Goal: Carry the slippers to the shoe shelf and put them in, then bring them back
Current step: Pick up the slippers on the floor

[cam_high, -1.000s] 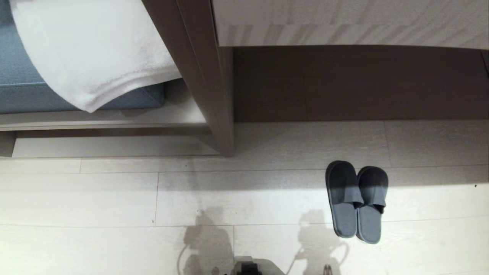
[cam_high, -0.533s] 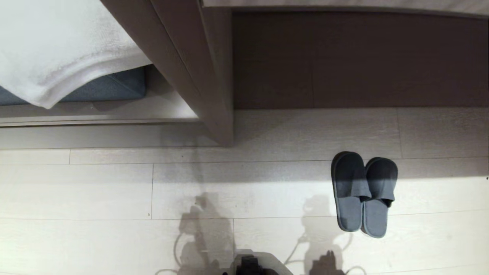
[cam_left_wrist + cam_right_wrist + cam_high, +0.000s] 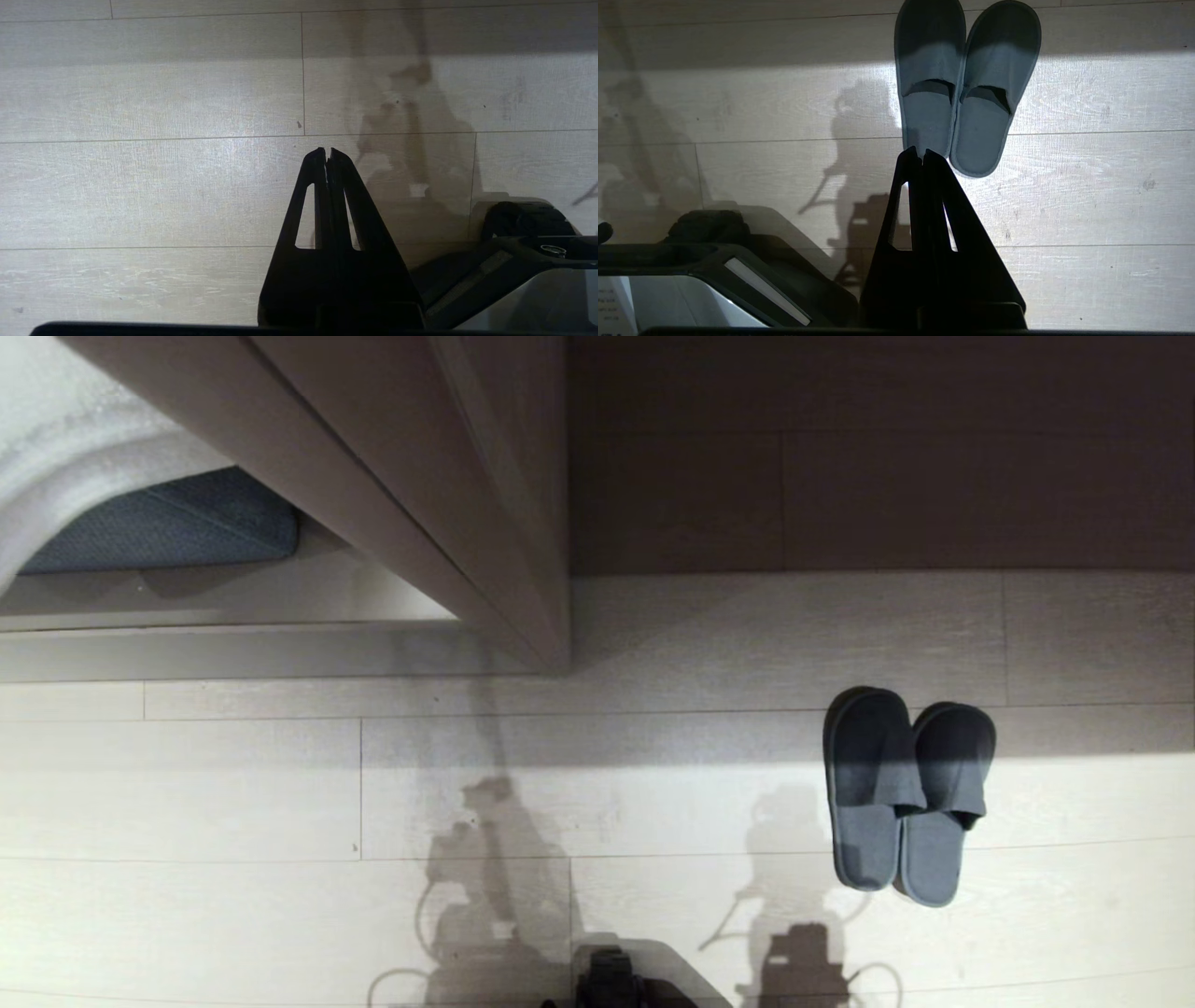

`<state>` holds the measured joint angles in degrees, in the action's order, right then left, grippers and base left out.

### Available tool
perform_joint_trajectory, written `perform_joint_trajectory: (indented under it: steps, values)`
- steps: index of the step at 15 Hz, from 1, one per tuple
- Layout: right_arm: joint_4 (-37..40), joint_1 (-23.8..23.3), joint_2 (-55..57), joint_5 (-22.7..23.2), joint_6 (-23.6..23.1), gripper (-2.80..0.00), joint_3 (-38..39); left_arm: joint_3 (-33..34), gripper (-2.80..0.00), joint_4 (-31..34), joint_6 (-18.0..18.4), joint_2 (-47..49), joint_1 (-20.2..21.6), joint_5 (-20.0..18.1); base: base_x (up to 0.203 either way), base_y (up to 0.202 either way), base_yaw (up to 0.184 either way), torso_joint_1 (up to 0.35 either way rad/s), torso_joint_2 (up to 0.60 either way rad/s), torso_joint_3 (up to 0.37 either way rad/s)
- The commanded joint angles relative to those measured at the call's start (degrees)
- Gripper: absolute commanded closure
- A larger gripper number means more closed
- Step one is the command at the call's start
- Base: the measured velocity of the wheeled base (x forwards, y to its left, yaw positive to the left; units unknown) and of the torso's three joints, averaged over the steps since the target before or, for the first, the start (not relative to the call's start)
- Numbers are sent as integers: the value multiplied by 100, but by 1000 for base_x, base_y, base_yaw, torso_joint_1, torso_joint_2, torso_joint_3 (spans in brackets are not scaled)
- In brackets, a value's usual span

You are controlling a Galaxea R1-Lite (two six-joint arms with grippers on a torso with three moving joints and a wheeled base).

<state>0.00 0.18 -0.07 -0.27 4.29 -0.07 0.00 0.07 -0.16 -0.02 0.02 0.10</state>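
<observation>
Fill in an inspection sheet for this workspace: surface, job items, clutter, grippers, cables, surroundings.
Surface: pale plank floor, half lit, half in shadow.
Job's things: slippers side by side on the floor, touching, toes toward the dark, shadowed floor; also in the right wrist view. Bench unit at upper left, apart from them.
Clutter: nothing seen on the floor.
Grippers: left gripper shut, empty, above bare floor. Right gripper shut, empty, short of the slippers' heels.
Cables: only looping shadows on the floor; no cable itself seen.
Surroundings: blue cushion and white towel on the bench; robot base at the bottom edge.
</observation>
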Motion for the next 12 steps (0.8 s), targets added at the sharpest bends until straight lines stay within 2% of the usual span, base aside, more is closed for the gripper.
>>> perform_joint_trajectory:
  steps: [1,4,6,9,12]
  values:
    - [0,-1,-1,0,2,0,-1,0,0,1,-2,2,-2,8,0,0,0,11,3,-27]
    - [14,-1,4,16,-20,0,-96,0,0,1,-2,2,-2,7,0,0,0,0,0,0]
    - [166,4,316,7,40,0,-601,0,0,1,-2,2,-1,8,0,0,0,0,0,0]
    - [259,-2,1910,-119,100,0,-1204,0,0,1,-2,2,6,7,0,0,0,0,0,0]
    - [9,-25,3797,-337,51,0,-1491,0,0,2,25,2,-2,-1,0,0,0,0,0,0]
